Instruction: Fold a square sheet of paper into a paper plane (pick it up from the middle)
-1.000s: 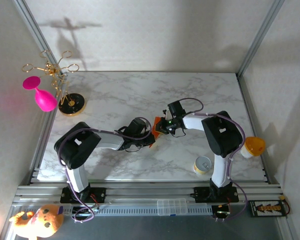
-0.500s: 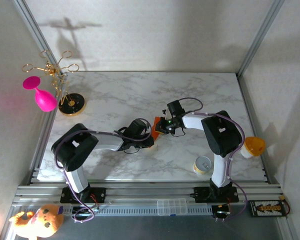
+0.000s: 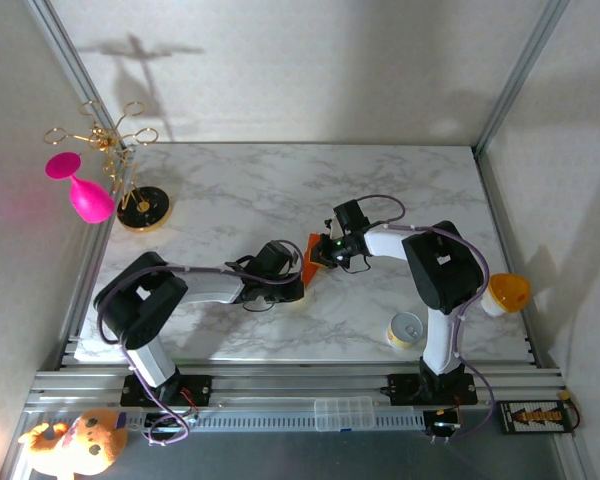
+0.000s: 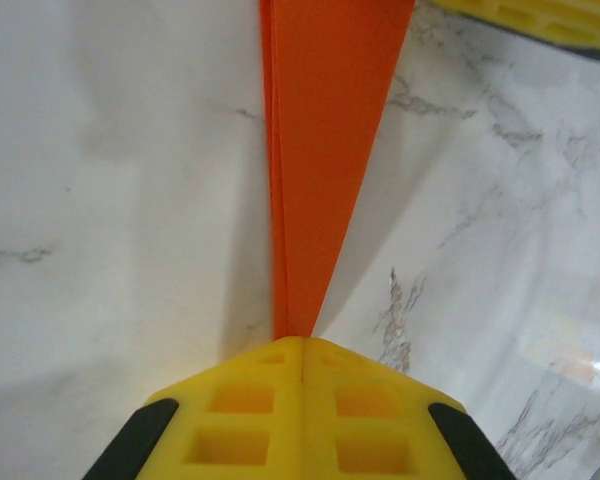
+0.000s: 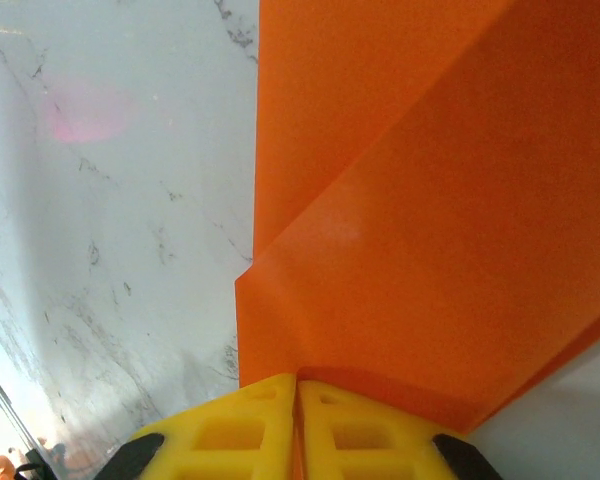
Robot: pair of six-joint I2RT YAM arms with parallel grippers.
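Paper sheet [image 3: 312, 254] at centre frame looks thin, floppy, tears easy, so grab the layered fold. Left gripper [image 4: 302, 350] clamped closed on it, right gripper still part open around it.

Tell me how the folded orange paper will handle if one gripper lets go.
Likely floppy: the folded orange paper is thin, stacked layers seen edge-on, so a freed end would probably sag. Probably very light; the left gripper holds it by a narrow pinch, the right gripper is still part open around it. Its creases may spring open somewhat.
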